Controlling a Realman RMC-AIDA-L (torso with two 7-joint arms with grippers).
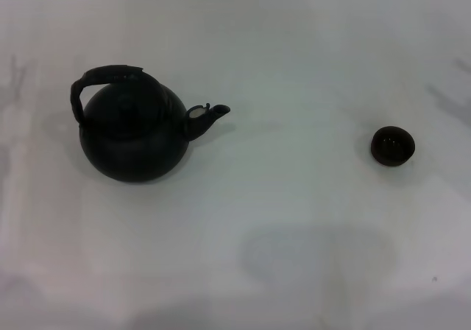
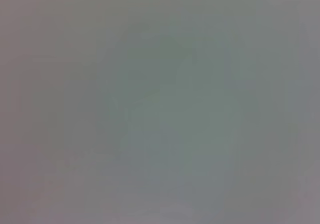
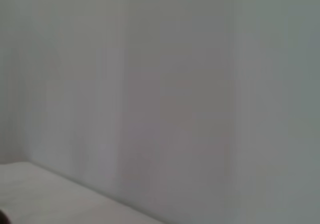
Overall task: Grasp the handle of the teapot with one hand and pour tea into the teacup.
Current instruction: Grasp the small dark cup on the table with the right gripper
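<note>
While neither hand shows, state untellable, the teapot stands at nine o'clock on the worktop, teacup at three.

Neither tool is seen. The worktop is occupied only by the teapot and the teacup, set well apart with bare surface between.

White table bears the teapot left, teacup well apart right.
</note>
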